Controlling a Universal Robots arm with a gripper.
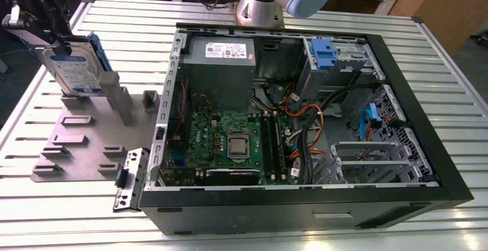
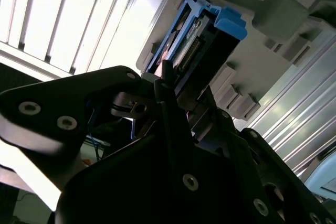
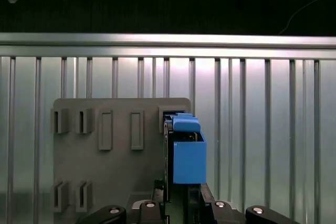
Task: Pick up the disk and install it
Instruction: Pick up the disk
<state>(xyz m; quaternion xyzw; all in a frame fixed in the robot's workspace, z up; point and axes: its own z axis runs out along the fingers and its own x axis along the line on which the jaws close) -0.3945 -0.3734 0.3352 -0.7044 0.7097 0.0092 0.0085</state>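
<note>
The disk (image 1: 74, 71), a silver-grey drive with a white-and-blue label and a blue carrier rail, stands on edge at the far corner of the grey fixture plate (image 1: 84, 142), at the exterior view's left. My black gripper (image 1: 65, 48) comes down on its top edge, with a finger on each side of the drive, shut on it. The first wrist view has the disk (image 3: 188, 156) edge-on, its blue rail between my fingertips (image 3: 157, 190), over the fixture plate (image 3: 105, 182). In the second wrist view the disk (image 2: 202, 38) sticks out past my gripper (image 2: 178, 93).
An open black computer case (image 1: 427, 142) lies on the slatted aluminium table (image 1: 427, 51), to the exterior view's right of the plate. Inside it are a motherboard (image 1: 228, 142), cables and a drive bay with a blue clip (image 1: 323, 54). A small bracket (image 1: 130, 176) lies by the case's near corner.
</note>
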